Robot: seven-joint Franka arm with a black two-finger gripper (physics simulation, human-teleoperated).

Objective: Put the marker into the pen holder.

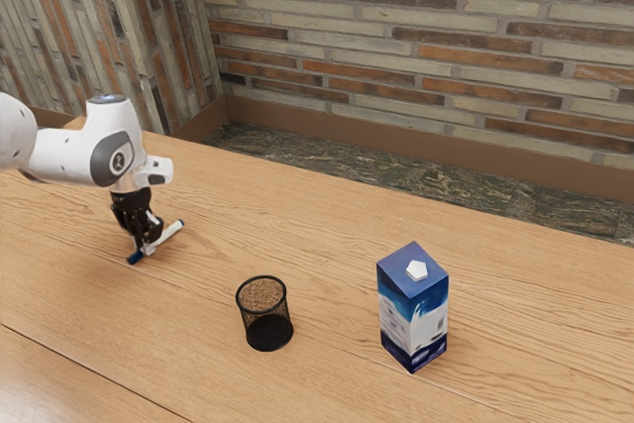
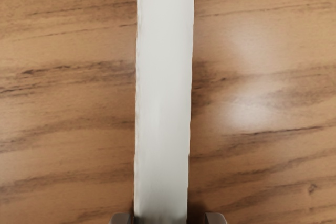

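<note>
Pen holder [image 1: 267, 332] between marker [image 1: 169, 235] and carton [image 1: 412, 312]

We are seeing two walls of narrow grey, cream and rust-brown bricks [image 1: 416, 47] meeting in a corner, with a plain brown baseboard [image 1: 396, 142] running above a dark, green-grey veined stone floor [image 1: 367, 167]. We are viewing a seamed, light-brown wood-grain table [image 1: 198, 373] and pale glare [image 2: 252, 103] shining on its top.

Arm reaching low, gripper pointing down

White arm [image 1: 71, 158] comes in from the exterior view's left, bent downward at the wrist [image 1: 129, 177]. Black gripper [image 1: 147, 246] hangs below, aimed down, slightly tilted. Fingers [image 2: 121, 219] parted, a gap between the tips. Upper arm links out of frame.
</note>
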